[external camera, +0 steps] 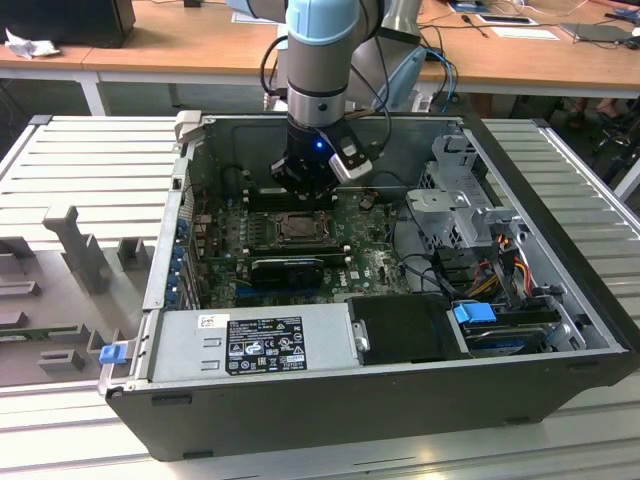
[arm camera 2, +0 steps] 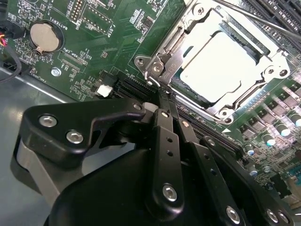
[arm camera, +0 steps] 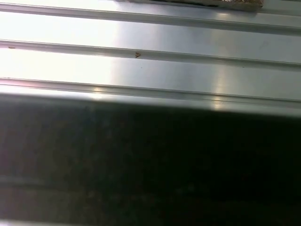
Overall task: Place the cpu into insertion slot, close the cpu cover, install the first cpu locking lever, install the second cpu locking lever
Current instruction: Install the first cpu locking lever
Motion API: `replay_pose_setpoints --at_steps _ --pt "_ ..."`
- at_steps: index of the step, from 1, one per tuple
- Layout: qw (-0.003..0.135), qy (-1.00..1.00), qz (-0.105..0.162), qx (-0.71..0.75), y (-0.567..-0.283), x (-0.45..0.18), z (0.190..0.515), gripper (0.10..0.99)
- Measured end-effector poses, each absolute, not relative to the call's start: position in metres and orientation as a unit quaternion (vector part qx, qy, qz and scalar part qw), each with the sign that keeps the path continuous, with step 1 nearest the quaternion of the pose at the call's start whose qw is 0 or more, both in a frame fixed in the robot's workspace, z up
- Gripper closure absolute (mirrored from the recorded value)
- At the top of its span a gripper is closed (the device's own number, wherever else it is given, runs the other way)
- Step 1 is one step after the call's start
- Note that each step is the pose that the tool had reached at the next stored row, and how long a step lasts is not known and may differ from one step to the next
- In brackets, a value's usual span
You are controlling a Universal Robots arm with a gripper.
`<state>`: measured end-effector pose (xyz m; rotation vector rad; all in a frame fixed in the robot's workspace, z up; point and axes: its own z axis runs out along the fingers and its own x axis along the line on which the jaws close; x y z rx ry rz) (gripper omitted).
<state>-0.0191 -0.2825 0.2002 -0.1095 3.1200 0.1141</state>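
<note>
With the cpu (arm camera 2: 217,66) already seated in the insertion slot (arm camera 2: 181,77) under the lowered cpu cover (arm camera 2: 282,63), the gripper (arm camera 2: 162,96), jaws pressed together, sat at the cover's seven-o'clock corner in the second wrist view, apparently poised to work a locking lever (arm camera 2: 244,16).

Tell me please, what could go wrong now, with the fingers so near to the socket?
1. The shut fingers sit at the corner of the cpu cover, by its hinge and screw; a sideways slip could scrape the green board.
2. The cpu lies in the frame; pressing unevenly might shift it.
3. Memory slots run under the fingertips and could be struck.
</note>
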Motion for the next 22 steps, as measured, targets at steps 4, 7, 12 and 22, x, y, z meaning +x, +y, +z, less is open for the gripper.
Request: replay_pose_setpoints --at_steps 4,7,12,22 --pt "0.009 0.999 0.037 -0.035 -0.282 -0.019 0.198 0.98" --pt "0.009 0.999 0.037 -0.035 -0.283 -0.019 0.198 0.98" --pt "0.009 0.999 0.037 -0.035 -0.282 -0.019 0.213 0.98" --pt "0.009 0.999 0.037 -0.035 -0.282 -0.023 0.233 0.98"
